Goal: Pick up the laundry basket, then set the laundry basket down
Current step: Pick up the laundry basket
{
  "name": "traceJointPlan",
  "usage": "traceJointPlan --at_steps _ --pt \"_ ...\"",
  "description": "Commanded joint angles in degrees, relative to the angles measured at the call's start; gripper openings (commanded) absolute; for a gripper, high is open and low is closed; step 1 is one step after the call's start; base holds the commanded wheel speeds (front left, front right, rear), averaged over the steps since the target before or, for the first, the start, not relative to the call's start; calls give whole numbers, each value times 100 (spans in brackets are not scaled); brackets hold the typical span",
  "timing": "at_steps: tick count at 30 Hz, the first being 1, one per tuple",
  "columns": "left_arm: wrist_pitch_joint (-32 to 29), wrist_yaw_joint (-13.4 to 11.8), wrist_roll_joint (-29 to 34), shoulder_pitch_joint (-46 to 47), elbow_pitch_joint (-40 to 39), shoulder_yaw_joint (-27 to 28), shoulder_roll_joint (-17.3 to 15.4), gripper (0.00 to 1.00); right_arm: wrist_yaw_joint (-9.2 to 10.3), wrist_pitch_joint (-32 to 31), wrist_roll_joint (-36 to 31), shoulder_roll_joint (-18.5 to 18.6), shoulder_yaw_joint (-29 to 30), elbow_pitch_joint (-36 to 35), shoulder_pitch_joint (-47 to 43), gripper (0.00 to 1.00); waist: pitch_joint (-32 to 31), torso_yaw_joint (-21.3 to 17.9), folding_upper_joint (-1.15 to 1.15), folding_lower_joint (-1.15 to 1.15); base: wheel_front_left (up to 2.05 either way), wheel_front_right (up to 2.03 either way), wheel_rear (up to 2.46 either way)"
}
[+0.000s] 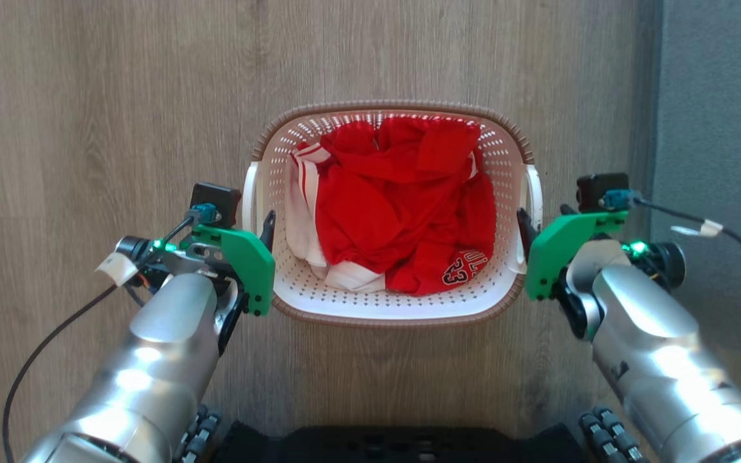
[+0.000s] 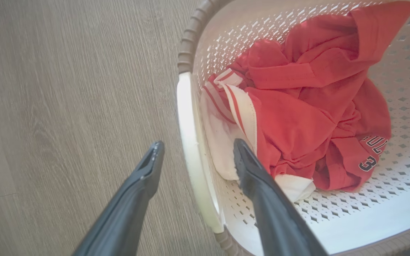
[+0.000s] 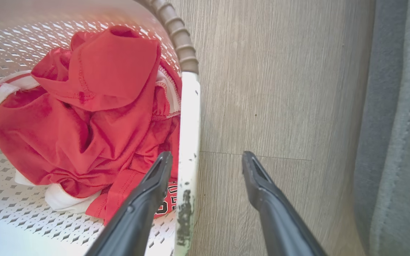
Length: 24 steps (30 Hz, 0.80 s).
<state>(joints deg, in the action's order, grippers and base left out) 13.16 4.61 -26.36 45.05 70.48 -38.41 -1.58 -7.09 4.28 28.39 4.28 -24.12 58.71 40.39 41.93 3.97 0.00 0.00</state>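
My left gripper (image 2: 198,144) spread wide astride the left handle (image 2: 187,117) of the laundry basket (image 1: 391,319), my right gripper (image 3: 206,154) likewise spread astride its right handle (image 3: 188,117), red-and-white clothes (image 1: 402,206) inside

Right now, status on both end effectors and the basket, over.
Left end effector open, astride left handle. Right end effector open, astride right handle. Laundry basket on wood floor, ungripped. Grey rug at right, apart.

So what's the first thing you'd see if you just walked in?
The bright red clothes piled in the white basket, which sits in the middle of the wooden floor. Then the left claw and the right claw, each open astride a side handle, one finger inside the basket and one outside.
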Motion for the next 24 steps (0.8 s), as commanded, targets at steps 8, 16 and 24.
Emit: traceJointPlan --at_steps 8,16,24 --pt "-209 24 -261 179 75 -286 -130 100 -40 -139 153 13 -266 77 77 100 209 27 0 0 0 0 0" --pt "-482 83 -363 413 133 -702 -130 100 -40 -479 413 -19 -524 121 257 100 445 44 0 0 0 0 0" --pt "-639 134 -557 604 75 -1036 -130 100 -40 -440 454 -41 -650 315 538 100 661 80 0 0 0 0 0"
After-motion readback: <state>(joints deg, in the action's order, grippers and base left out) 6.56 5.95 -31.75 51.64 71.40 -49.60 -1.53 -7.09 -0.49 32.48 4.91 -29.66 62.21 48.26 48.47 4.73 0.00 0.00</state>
